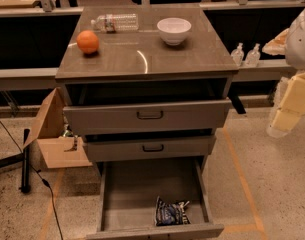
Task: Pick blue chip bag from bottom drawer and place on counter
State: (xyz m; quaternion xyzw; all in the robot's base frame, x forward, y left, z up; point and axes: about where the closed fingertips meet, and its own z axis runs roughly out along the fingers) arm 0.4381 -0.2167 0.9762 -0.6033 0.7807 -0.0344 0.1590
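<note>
Arm point(301, 36): one, entering at the right edge of the view, its upper part a rounded pale grey-white housing cut off by the frame. Gripper point(285, 116): cream-coloured, blocky segments hanging directly below that housing at mid-height, tilted down and toward the left. It is held in free air, in contact with nothing.

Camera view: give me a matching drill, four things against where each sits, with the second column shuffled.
Things:
1. orange
2. bowl
3. blue chip bag
4. gripper

Places:
A. in the open bottom drawer, near its front
B. at the right edge of view, off to the side of the counter
C. on the counter, left side
D. on the counter, right half, toward the back

Pairs: 1-C, 2-D, 3-A, 4-B
</note>
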